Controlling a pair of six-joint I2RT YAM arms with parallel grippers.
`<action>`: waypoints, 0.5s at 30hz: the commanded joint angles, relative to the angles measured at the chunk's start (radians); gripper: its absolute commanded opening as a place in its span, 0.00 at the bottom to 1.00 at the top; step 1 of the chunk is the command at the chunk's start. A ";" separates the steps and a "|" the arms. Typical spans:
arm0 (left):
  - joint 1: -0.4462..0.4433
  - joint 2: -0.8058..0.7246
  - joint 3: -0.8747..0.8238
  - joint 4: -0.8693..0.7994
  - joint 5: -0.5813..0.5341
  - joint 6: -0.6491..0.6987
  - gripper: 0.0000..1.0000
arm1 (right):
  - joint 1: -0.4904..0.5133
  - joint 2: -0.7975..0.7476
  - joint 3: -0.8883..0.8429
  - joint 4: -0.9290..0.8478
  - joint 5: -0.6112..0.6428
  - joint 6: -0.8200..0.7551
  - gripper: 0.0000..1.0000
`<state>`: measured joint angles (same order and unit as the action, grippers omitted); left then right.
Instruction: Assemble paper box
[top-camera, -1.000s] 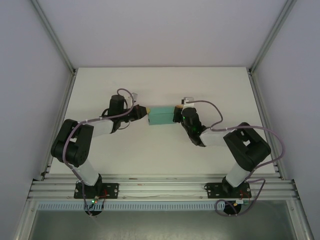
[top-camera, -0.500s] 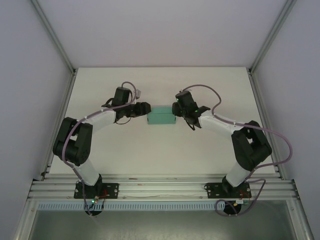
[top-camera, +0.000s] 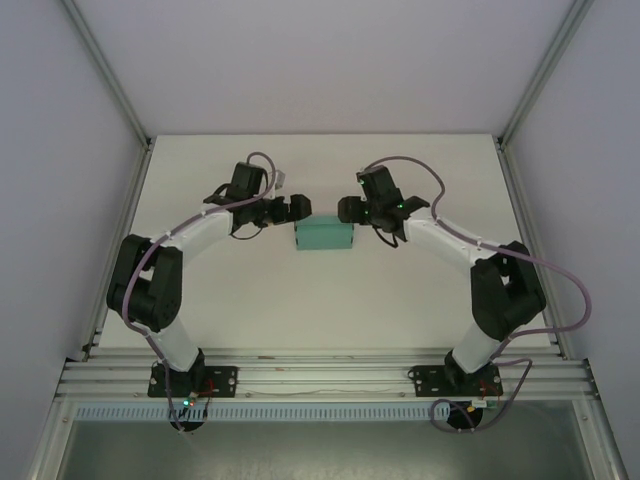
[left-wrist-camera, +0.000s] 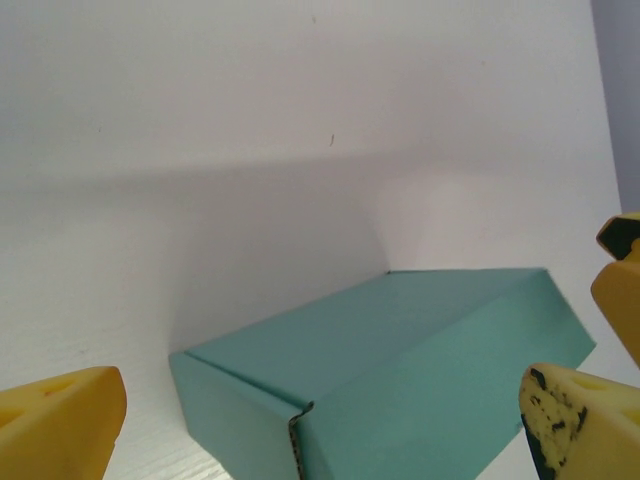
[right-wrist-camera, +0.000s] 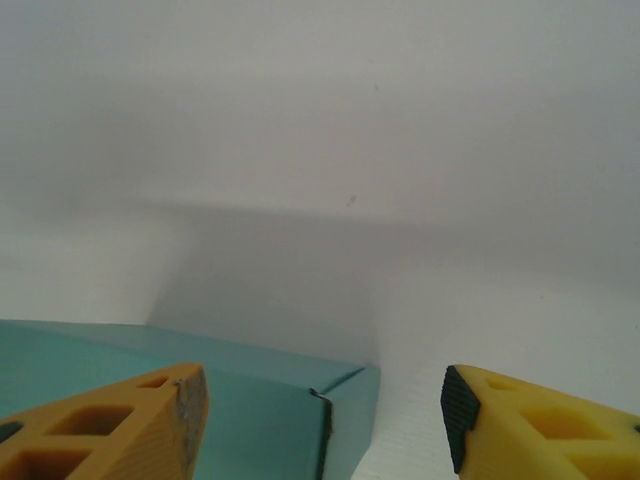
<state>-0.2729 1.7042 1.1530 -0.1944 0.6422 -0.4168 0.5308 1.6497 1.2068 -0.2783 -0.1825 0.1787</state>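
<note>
At this moment you had the box closed up as a plain rectangular block. It lay flat on the table, at the centre of the top view and slightly above mid-frame. In the left wrist view its top and near end read as shut, with one seam showing at the lower corner and no loose flap visible. I judged the folding essentially complete. The far side was hidden, so I could not confirm that every tab was tucked.

Your left gripper sat just beside the box's upper left corner, fingers spread wide and holding nothing. Your right gripper sat just beside the upper right corner, fingers apart and clear of the card.

What remained, in my judgement, was a check of the closure and the withdrawal of both arms.

A frame rail ran along the upper left, well apart from the work. I noted no obstruction between the grippers and the box.
</note>
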 joint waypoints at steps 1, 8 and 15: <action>0.006 0.026 0.030 -0.046 0.007 0.022 1.00 | -0.008 -0.027 0.053 -0.066 -0.046 -0.091 0.64; 0.006 0.022 -0.072 -0.007 0.051 0.010 0.73 | -0.011 -0.017 0.000 -0.100 -0.109 -0.097 0.56; 0.010 0.062 -0.119 0.030 0.081 -0.006 0.45 | -0.035 0.046 -0.079 -0.064 -0.181 0.027 0.39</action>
<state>-0.2729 1.7153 1.0687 -0.1505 0.7223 -0.4248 0.5137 1.6588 1.1591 -0.3107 -0.3408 0.1440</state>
